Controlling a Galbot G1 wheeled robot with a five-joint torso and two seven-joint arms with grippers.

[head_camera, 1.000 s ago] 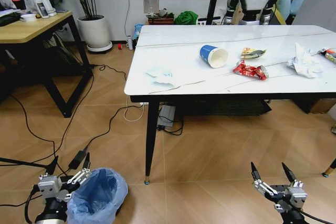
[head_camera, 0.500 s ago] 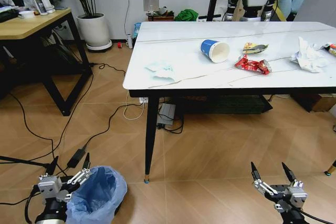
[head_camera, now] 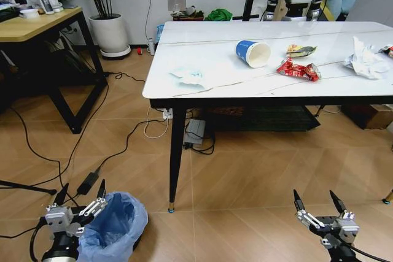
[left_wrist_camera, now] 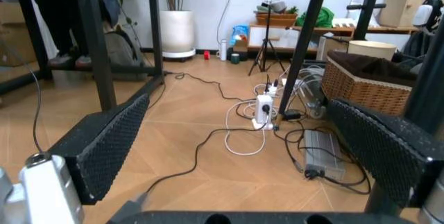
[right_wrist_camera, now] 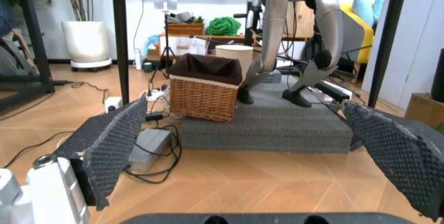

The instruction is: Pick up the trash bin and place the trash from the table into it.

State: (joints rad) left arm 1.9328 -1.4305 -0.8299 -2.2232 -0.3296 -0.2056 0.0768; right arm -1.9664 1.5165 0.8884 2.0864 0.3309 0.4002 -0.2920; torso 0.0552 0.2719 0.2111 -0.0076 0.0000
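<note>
Two grippers hang low near the floor, both with fingers spread and holding nothing. The left gripper [head_camera: 80, 196] sits just beside the trash bin [head_camera: 113, 225], which stands on the floor near the counter's front leg. The right gripper [head_camera: 315, 197] waits well apart, on the other side.

The trash lies untouched on the counter [head_camera: 202, 93]: a blue paper cup [head_camera: 252, 53] on its side, a red wrapper [head_camera: 297, 69], a yellow wrapper [head_camera: 299, 50], and crumpled tissues [head_camera: 188, 77].

Judgement: the bin pickup is not yet done. A sound grasp would close one finger inside the rim and one outside, pinching the bin wall rather than only the loose bag.

From the head, bin and litter are both plain. The left wrist view instead shows floor cables and a wicker basket [left_wrist_camera: 367, 86] beneath the counter.
</note>
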